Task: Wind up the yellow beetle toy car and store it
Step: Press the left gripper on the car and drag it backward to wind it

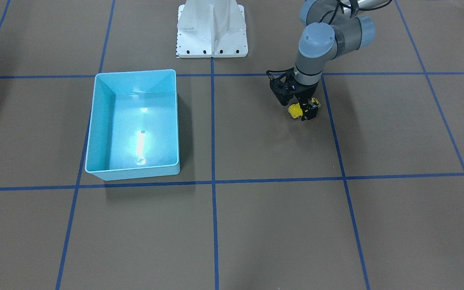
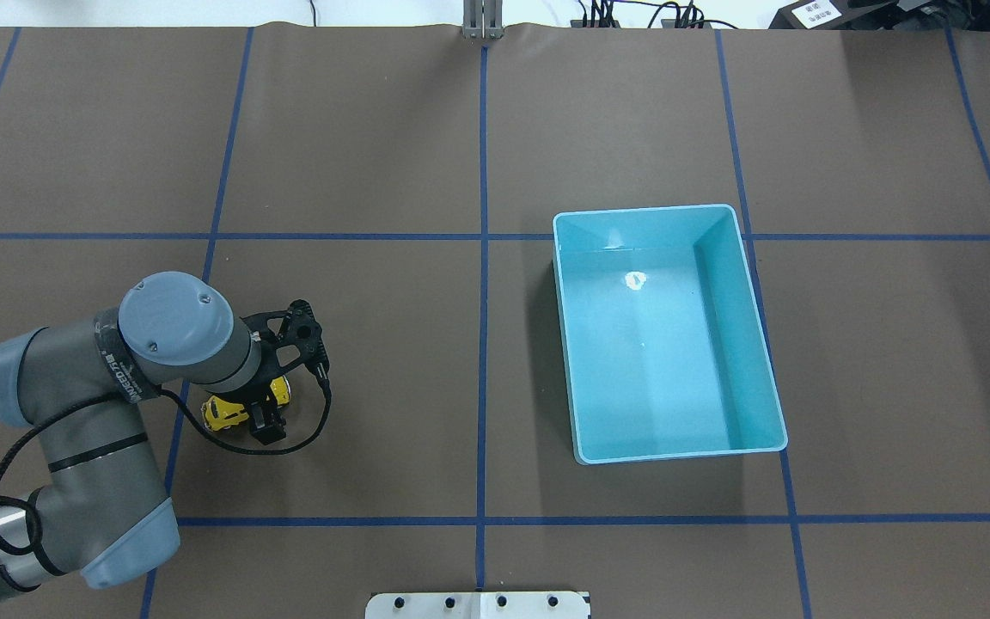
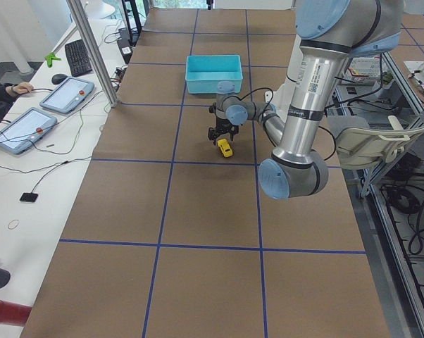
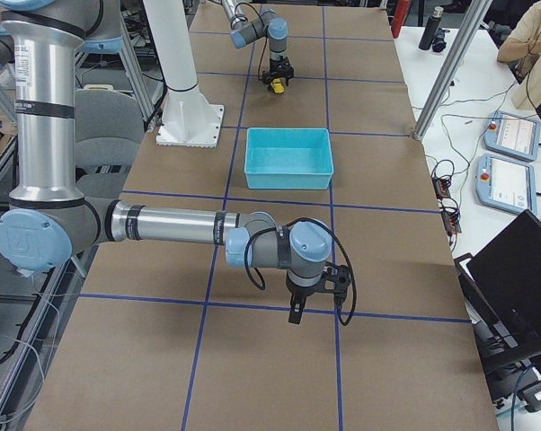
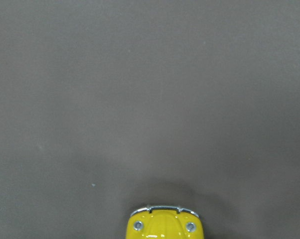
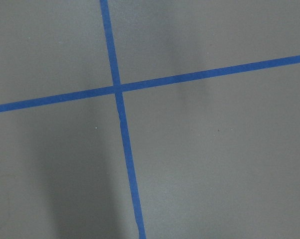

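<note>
The yellow beetle toy car (image 1: 294,110) sits between the fingers of my left gripper (image 1: 305,110), low over the brown table, well to the side of the blue bin (image 1: 135,73). In the overhead view the car (image 2: 222,413) pokes out beside the left gripper (image 2: 259,409), which is open around it. The left wrist view shows only the car's chrome-trimmed nose (image 5: 165,226) at the bottom edge. My right gripper (image 4: 312,303) hangs over the table near a tape crossing and shows only in the exterior right view, and it is open.
The blue bin (image 2: 643,210) is empty and stands on the table's other half. Blue tape lines (image 2: 483,258) divide the brown table into squares. The white robot base (image 1: 212,28) stands at the table edge. Operators' tablets (image 3: 29,127) lie on a side desk.
</note>
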Available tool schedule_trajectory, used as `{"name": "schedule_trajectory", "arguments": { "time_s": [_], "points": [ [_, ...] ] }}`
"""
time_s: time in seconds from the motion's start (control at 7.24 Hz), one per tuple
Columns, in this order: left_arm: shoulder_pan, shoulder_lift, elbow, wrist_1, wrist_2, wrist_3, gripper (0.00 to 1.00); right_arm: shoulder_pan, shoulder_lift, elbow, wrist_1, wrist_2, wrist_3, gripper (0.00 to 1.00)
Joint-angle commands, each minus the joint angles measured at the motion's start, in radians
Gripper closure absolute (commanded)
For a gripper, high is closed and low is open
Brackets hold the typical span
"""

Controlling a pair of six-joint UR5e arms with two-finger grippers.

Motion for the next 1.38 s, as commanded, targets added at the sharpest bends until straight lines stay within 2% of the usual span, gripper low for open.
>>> {"name": "schedule_trajectory", "arguments": {
  "time_s": [0.0,0.55,1.24],
  "points": [
    [0.0,0.0,0.005,-0.003,0.0,0.0,0.02,0.0,0.0,-0.002,0.001,0.0,0.0,0.0],
    [-0.003,0.0,0.017,-0.004,0.0,0.001,0.02,0.0,-0.001,-0.002,-0.001,0.0,0.0,0.0],
    [-0.017,0.003,0.011,-0.019,-0.009,0.001,0.64,0.0,-0.001,-0.005,-0.001,0.0,0.0,0.0]
  ]
}}
